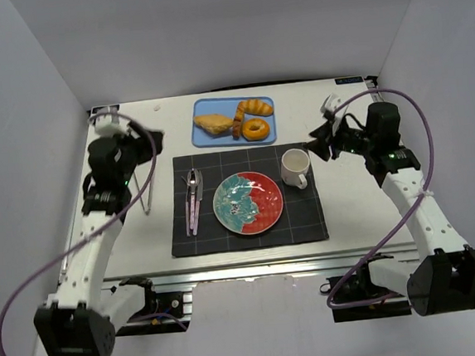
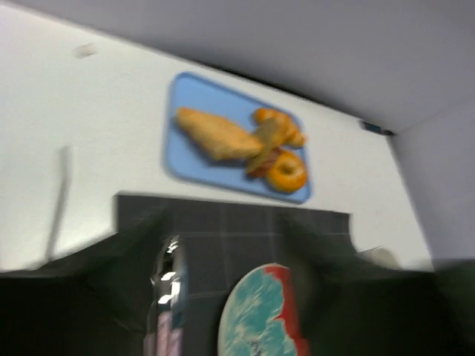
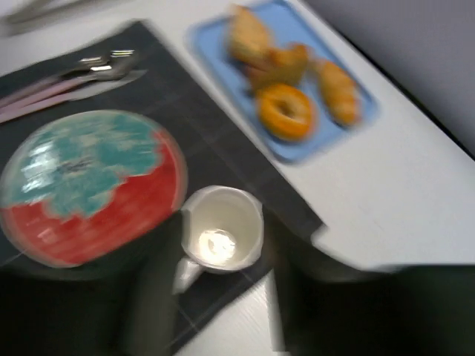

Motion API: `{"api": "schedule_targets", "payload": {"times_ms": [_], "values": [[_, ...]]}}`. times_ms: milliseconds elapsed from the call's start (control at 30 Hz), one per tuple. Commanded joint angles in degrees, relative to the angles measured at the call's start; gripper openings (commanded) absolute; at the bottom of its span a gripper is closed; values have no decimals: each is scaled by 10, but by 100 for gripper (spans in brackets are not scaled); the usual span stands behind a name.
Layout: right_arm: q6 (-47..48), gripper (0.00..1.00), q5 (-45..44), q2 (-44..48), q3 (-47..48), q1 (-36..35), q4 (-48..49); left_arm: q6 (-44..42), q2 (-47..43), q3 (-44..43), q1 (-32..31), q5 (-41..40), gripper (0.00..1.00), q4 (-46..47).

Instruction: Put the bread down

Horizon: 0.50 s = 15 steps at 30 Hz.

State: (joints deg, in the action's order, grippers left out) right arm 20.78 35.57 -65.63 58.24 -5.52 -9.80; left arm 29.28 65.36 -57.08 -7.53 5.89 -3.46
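A flat golden pastry point(image 1: 213, 124), a curved croissant point(image 1: 255, 107) and a ring-shaped glazed bun point(image 1: 255, 130) lie on the blue rectangular plastic tray point(image 1: 205, 107) at the upper middle of the top view. The tray sits just beyond the far edge of the black checked placemat point(image 1: 303, 218), with a thin strip of white counter point(image 1: 357, 209) between them. On the mat sit a teal-and-red round plate point(image 1: 248, 202), a white ceramic mug point(image 1: 295, 169) near the upper right corner, and pink-handled cutlery point(image 1: 194, 200) at the left. The left arm point(image 1: 116, 168) hangs over bare counter left of the mat, and the right arm point(image 1: 380, 145) over bare counter to the right, beside the mug. The left jaws and the right jaws, blurred in the wrist views, stand spread apart, holding nothing.
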Motion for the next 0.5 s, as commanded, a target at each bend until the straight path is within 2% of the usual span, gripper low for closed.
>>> {"api": "schedule_targets", "payload": {"times_ms": [0,33,67,100,167,200,233,300,367,467], "values": [[192,40,294,-3,-24,-18,-11,-71,-79,100,40,-50,56,-126],[177,22,296,-23,-19,-25,-12,-79,-88,102,44,-81,29,-149],[176,18,290,-35,-1,-37,-21,-88,-99,104,51,-105,0,-172],[181,17,288,-48,13,-41,-34,-111,-101,106,53,-128,0,-210],[189,46,282,-80,35,-53,-88,-135,-96,109,58,-165,0,-237],[191,64,271,-88,49,-59,-101,-157,-87,113,59,-173,11,-254],[197,89,267,-98,55,-63,-124,-164,-75,114,59,-197,28,-263],[206,89,258,-100,55,-74,-131,-189,-25,117,59,-207,61,-271],[199,89,253,-90,43,-78,-112,-200,8,119,59,-205,72,-262],[186,89,231,-75,20,-78,-97,-224,66,114,59,-200,76,-223]]}}
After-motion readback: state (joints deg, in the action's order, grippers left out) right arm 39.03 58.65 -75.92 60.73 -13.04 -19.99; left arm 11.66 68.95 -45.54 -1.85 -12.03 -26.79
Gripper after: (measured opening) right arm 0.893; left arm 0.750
